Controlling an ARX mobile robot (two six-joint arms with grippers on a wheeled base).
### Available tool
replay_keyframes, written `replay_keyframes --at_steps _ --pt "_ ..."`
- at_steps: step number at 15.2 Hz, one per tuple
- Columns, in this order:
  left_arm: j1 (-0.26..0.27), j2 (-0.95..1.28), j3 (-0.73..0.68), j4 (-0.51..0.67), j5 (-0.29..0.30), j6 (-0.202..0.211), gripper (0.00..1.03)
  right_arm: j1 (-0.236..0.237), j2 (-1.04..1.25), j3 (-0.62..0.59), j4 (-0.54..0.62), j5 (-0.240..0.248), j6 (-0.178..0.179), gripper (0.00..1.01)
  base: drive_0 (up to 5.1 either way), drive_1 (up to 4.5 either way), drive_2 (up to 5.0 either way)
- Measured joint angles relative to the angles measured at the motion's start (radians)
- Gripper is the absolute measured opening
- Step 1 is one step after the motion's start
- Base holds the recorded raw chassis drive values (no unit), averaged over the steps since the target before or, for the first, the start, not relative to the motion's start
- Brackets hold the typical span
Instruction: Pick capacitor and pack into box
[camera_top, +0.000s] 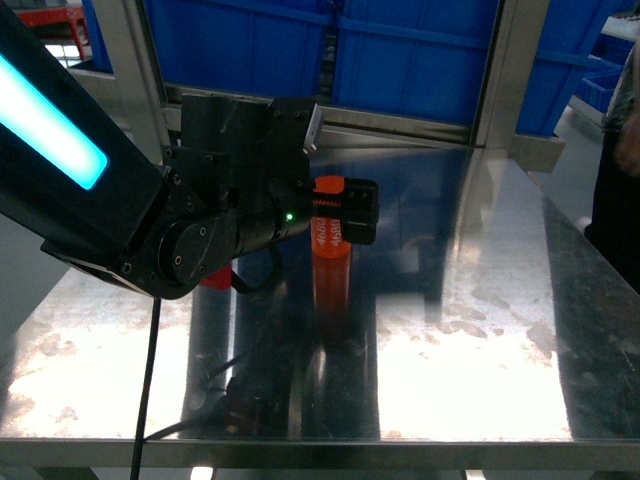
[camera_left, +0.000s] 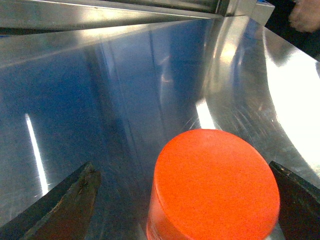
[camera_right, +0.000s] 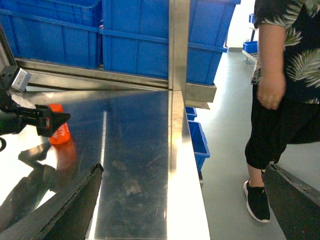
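Left wrist view is showing the left gripper (camera_left: 182, 200) standing open, its two dark fingers (camera_left: 65, 202) spread wide with the orange capacitor (camera_left: 215, 185) sitting between them, nearer the right-hand finger and apparently touching neither. The capacitor is standing upright on the steel table (camera_left: 125, 90), flat top facing the camera, which suits a sideways pinch across its round body. In the head view the left gripper (camera_top: 345, 215) is reaching in from the left at about the height of the capacitor's (camera_top: 331, 270) upper part, so the jaws are bracketing the top of the cylinder while the lower body is showing below them. From the right wrist view, the same gripper (camera_right: 52, 122) is seen at the far left with the capacitor (camera_right: 58, 134) right at its tips.

The right gripper (camera_right: 182, 200) is hanging back over the near table edge, fingers (camera_right: 65, 205) wide apart and holding nothing, well away from the capacitor; it seems to be keeping clear of the pick.

Beyond the left gripper, blue bins (camera_top: 330, 50) are lining the rear. A person (camera_right: 290, 80) is standing off to the right of the table. Only part of a red box is appearing, behind the left arm in the head view, so the packing spot cannot be told for certain.
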Motion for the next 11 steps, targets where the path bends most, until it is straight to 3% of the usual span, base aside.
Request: replay_keyframes --at_steps 2,6,7,9,11 --pt "0.000 0.025 0.023 -0.007 0.000 0.001 0.97 0.000 0.000 0.000 0.000 0.000 0.000 0.98 0.0 0.00 0.0" --pt "0.004 0.040 0.035 -0.046 0.009 -0.009 0.52 0.000 0.000 0.000 0.000 0.000 0.000 0.98 0.0 0.00 0.0" --pt "0.006 0.040 0.034 -0.032 0.012 -0.010 0.47 0.000 0.000 0.000 0.000 0.000 0.000 0.98 0.0 0.00 0.0" --pt "0.015 0.016 -0.017 0.016 0.023 -0.024 0.46 0.000 0.000 0.000 0.000 0.000 0.000 0.98 0.0 0.00 0.0" --pt "0.041 -0.116 -0.179 0.140 0.045 -0.029 0.46 0.000 0.000 0.000 0.000 0.000 0.000 0.98 0.0 0.00 0.0"
